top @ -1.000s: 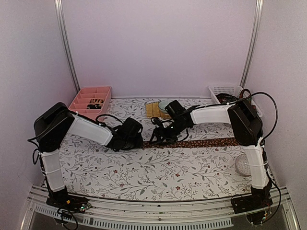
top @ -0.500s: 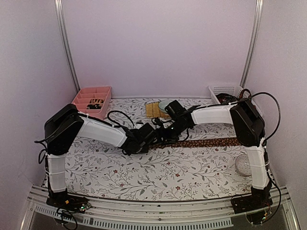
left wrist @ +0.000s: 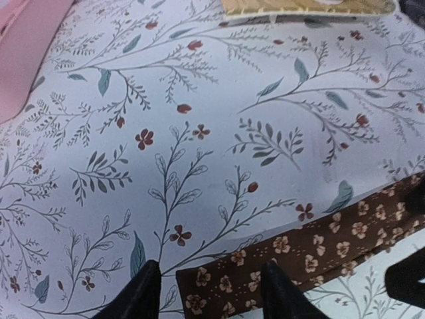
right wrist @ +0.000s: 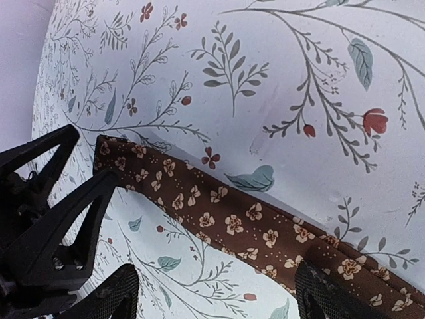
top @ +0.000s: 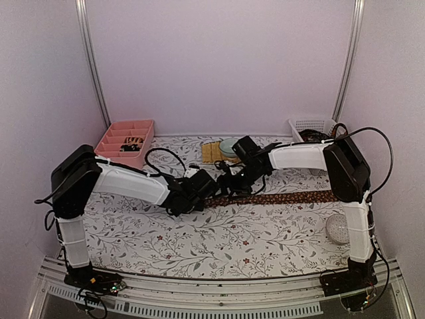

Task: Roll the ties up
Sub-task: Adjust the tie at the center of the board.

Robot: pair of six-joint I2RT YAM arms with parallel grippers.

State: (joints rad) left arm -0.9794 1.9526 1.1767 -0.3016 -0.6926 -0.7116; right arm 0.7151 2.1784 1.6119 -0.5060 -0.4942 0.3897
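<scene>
The left gripper (left wrist: pixel 211 297) is standing partly open, its jaws straddling the free end of the brown flowered tie (left wrist: pixel 319 247) without pinching it. The right gripper (right wrist: pixel 219 296) is hanging wide over the same strip, just beside. For a tight roll, the left should be gripping that end squarely while the right is pinning the strip flat. The tie is lying flat across the middle of the tabletop (top: pixel 199 246), running toward its right edge.

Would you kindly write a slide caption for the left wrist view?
Left gripper open, straddling the end of a brown flower-patterned tie lying flat on the floral tablecloth.
</scene>
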